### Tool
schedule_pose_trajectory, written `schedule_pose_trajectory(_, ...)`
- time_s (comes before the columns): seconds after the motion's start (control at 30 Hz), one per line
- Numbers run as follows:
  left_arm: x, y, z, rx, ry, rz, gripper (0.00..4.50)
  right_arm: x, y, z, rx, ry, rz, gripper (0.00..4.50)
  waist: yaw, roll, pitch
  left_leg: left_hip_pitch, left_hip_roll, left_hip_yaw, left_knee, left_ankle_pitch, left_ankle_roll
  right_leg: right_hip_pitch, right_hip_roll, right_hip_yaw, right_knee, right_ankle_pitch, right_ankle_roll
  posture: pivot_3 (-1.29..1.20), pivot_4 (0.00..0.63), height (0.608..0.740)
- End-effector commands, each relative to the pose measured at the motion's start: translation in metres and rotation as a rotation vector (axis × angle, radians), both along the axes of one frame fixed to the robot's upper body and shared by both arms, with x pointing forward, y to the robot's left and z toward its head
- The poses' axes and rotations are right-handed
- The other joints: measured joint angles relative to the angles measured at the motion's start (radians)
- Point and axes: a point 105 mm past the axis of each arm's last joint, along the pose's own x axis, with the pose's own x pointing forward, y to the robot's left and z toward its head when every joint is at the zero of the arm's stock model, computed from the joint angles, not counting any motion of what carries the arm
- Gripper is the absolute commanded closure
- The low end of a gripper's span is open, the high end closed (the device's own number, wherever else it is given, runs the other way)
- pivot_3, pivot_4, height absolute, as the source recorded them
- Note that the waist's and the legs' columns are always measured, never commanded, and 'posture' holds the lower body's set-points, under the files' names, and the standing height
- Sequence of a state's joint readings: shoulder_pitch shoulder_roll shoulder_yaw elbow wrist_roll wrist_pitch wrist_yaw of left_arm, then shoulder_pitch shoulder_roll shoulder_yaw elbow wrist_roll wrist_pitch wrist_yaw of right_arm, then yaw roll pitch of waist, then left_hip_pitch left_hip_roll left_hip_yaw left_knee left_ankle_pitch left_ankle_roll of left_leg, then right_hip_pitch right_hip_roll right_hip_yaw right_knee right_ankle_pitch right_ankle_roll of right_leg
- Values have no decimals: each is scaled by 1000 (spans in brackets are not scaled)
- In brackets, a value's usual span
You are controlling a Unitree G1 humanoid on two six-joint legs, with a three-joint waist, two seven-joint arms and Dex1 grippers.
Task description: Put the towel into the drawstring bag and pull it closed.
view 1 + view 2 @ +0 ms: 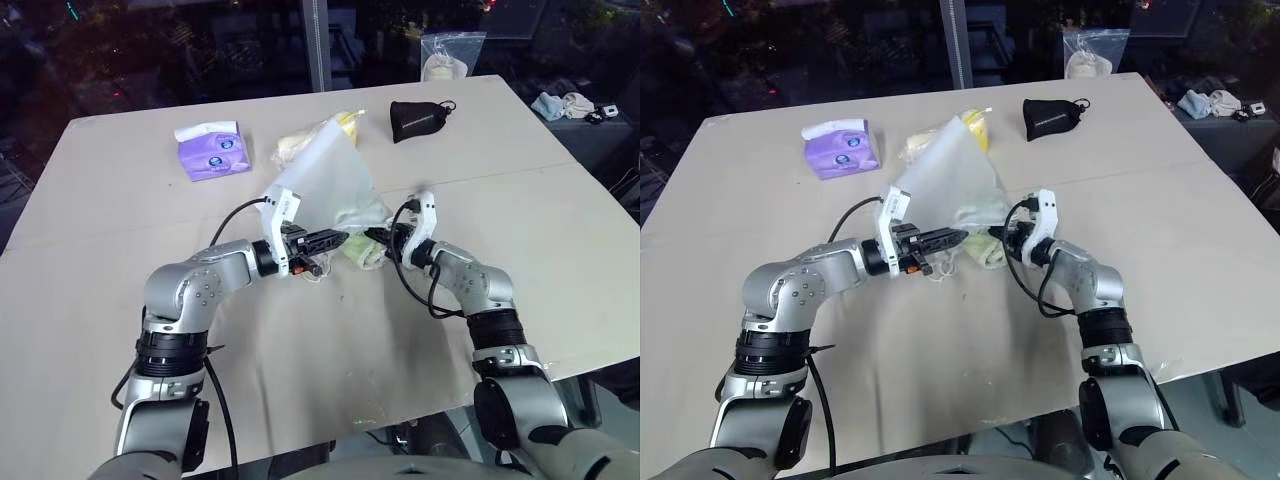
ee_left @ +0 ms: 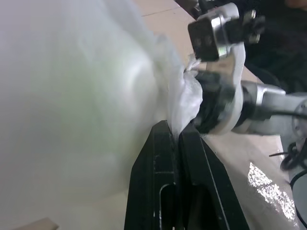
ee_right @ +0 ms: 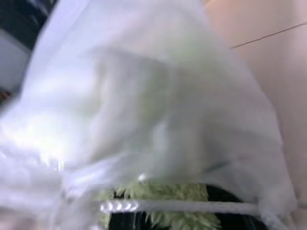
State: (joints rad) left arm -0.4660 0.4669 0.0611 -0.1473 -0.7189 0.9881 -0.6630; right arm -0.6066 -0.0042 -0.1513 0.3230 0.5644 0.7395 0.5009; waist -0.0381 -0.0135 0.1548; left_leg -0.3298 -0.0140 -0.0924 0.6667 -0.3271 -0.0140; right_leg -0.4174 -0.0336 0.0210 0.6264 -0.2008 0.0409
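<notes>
Now your left gripper (image 1: 338,240) pinches the drawstring bag (image 1: 325,180) rim — thin, slippery film; right gripper (image 1: 377,238) nearly closed, nudging the soft towel (image 1: 362,255) — take the cord.

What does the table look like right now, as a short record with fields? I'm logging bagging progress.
bag: frosted drawstring bag, lifted at its mouth, mid-table
towel: green towel, partly in the bag's mouth
left gripper: shut on the bag's edge
right gripper: at the bag's mouth by the towel
cord: white drawstring, not pulled tight
behind: purple tissue pack, black pouch
</notes>
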Motion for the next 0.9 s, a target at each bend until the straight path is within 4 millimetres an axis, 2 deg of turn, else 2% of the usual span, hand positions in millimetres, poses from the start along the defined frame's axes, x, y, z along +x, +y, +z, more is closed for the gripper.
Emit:
schedule_pose_trajectory(0.03,-5,-5,7,5,-41,-43,4500,-5,9,37,234,-6,39,4335,-2,0,0,-1,0,0,-1,0,0,-2,0,1,0,0,0,0,150,740)
schedule_pose_trajectory(0.17,-12,-13,13,-33,-23,-102,4500,-5,14,55,389,22,20,4335,-6,0,0,-19,0,1,2,0,0,-23,-1,4,7,0,0,0,150,740)
schedule_pose_trajectory(0.33,-24,-32,20,-91,1,-190,4500,-3,25,62,448,33,-22,4336,-2,0,0,-23,0,2,3,0,0,-28,-3,5,9,0,0,0,150,740)
schedule_pose_trajectory(0.47,-29,-46,28,-148,11,-235,4500,4,38,56,382,-3,-103,4337,-5,0,0,-24,-1,3,3,0,0,-28,-2,6,9,0,0,0,150,740)
schedule_pose_trajectory(0.6,-26,-47,27,-150,20,-218,4500,1,49,54,356,-40,-79,4338,-11,0,0,-23,-1,4,3,0,0,-30,-1,8,12,0,0,0,150,740)
schedule_pose_trajectory(0.63,-25,-47,26,-149,22,-213,4500,1,52,51,297,-71,-77,4338,-11,0,0,-23,0,4,3,0,0,-30,-1,8,12,0,0,0,150,740)
schedule_pose_trajectory(0.67,-24,-47,25,-151,23,-206,4500,-1,55,48,246,-92,-60,3318,-11,0,0,-23,0,4,3,0,0,-30,-1,8,12,0,0,0,150,740)
schedule_pose_trajectory(0.7,-22,-47,26,-156,20,-194,4500,-2,56,46,227,-97,-53,2992,-12,0,0,-23,0,4,3,0,0,-30,-1,8,12,0,0,0,150,740)
schedule_pose_trajectory(0.83,-4,-35,35,-190,-2,-102,4500,-9,43,41,62,-182,-38,928,-6,0,0,-23,-1,4,5,0,0,-30,-1,8,13,0,0,0,150,740)
schedule_pose_trajectory(0.87,2,-31,38,-204,-5,-70,4500,-13,38,43,37,-214,-26,666,-3,0,0,-23,-1,4,5,0,0,-30,-1,8,13,0,0,0,150,740)
schedule_pose_trajectory(0.9,7,-27,40,-216,-3,-47,4500,-17,33,45,9,-242,-19,666,3,0,0,-23,-1,4,5,0,0,-30,-1,7,13,0,0,0,150,740)
